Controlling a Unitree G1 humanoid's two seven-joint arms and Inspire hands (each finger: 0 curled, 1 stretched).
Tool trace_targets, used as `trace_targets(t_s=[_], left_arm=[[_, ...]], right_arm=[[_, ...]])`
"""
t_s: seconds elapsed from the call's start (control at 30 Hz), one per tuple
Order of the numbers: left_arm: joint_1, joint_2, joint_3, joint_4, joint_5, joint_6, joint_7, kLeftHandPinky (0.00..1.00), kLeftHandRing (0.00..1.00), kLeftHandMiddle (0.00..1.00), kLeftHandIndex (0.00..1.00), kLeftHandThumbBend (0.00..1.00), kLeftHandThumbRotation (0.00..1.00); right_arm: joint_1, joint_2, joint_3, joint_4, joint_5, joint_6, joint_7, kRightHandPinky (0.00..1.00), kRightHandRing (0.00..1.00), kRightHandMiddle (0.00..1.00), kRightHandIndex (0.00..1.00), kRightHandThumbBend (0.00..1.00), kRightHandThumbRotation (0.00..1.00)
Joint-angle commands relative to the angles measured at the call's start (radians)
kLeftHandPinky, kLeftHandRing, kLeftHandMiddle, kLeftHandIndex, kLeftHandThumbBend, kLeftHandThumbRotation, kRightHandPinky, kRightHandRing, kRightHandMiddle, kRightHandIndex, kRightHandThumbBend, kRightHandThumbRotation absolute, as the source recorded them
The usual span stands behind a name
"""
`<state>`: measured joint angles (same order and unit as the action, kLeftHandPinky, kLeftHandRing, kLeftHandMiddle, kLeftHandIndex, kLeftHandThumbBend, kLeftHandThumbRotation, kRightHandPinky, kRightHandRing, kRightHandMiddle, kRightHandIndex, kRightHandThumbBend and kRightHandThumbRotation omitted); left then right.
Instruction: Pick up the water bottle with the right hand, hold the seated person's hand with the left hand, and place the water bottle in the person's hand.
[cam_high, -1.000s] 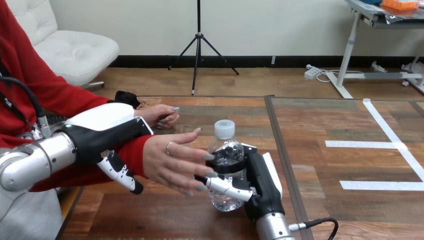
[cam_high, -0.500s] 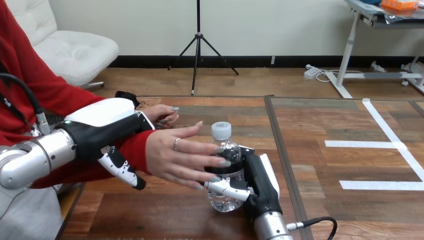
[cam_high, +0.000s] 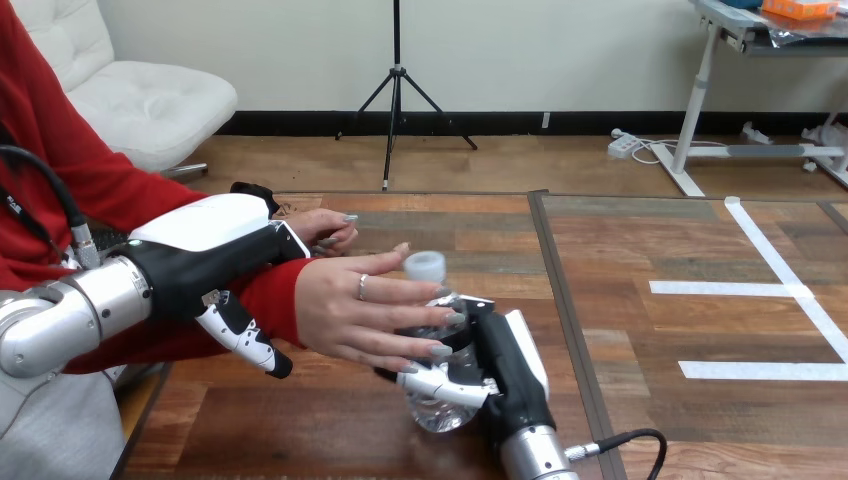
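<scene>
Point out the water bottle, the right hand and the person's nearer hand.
water bottle (cam_high: 425, 266), head view, its white cap.
right hand (cam_high: 503, 370), head view, its black side.
person's nearer hand (cam_high: 340, 310), head view, its back.

My left arm enters at the lower left, forearm running up and to the right. Left hand sits over the person's wrist, fingers curled across its top, thumb angled down its near side. Right arm rises from bottom centre. Right hand is upright, fingers wrapped round the bottle.
</scene>
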<state>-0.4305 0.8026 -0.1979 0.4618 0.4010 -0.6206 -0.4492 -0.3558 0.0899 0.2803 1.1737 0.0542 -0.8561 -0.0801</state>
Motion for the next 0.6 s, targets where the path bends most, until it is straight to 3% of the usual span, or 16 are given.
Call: trace_targets(t_s=[0.0,0.57], left_arm=[[-0.125,0.005,0.087,-0.158,-0.071,-0.048,0.038,0.17,0.23,0.30,0.32,0.81,0.00],[-0.120,-0.002,0.082,-0.168,-0.050,-0.041,0.048,0.17,0.23,0.30,0.32,0.81,0.00]], right_arm=[[-0.131,0.286,-0.002,-0.029,-0.033,-0.037,-0.021,0.18,0.23,0.28,0.30,0.77,0.00],[-0.077,0.307,0.065,-0.102,-0.127,-0.061,-0.069,0.20,0.24,0.30,0.31,0.79,0.00]])
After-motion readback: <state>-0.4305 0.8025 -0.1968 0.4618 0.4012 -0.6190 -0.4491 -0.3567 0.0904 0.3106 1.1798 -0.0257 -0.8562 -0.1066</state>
